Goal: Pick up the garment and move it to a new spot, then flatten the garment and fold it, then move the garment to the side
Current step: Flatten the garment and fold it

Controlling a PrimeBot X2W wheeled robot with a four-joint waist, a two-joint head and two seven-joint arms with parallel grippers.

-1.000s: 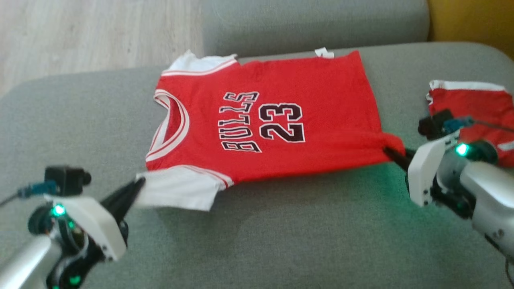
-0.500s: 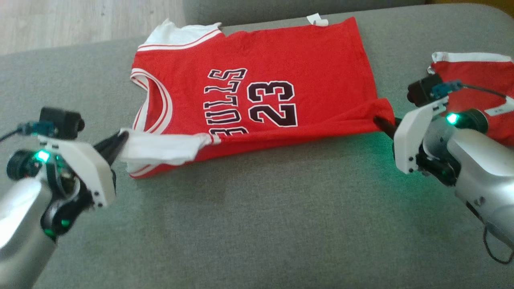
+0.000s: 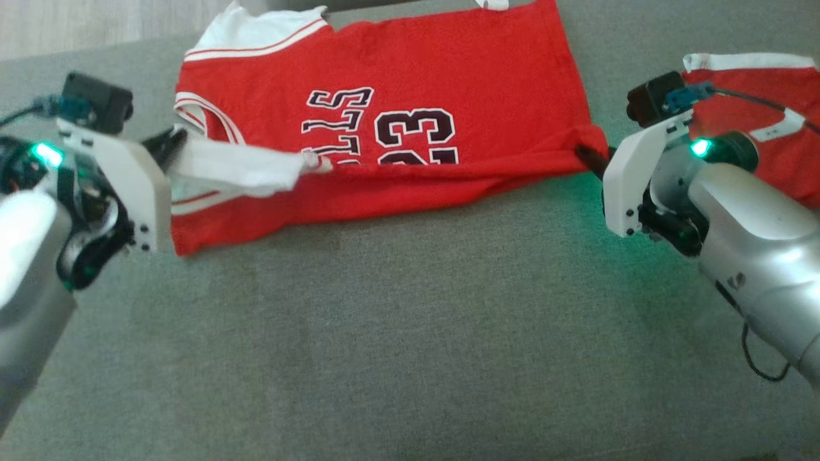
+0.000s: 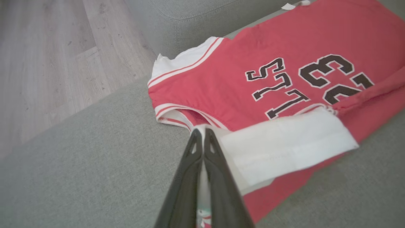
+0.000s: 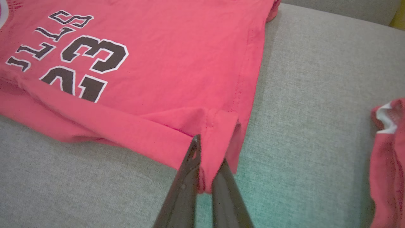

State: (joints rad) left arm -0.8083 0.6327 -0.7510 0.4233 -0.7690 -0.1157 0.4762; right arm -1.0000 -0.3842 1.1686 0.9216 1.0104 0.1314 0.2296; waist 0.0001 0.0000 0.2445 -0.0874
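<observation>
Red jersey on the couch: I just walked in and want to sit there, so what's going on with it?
The robot is mid-fold on the red jersey, which lies on the grey couch cushion. Its left pincer is shut on the white sleeve and its right pincer is shut on the hem corner, holding the near edge lifted over the lettering. Another red garment lies at the right.

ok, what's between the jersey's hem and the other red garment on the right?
Bare grey cushion, clearest in the right wrist view. The jersey and red garment lie apart; the right gripper pinches the hem corner.
</observation>
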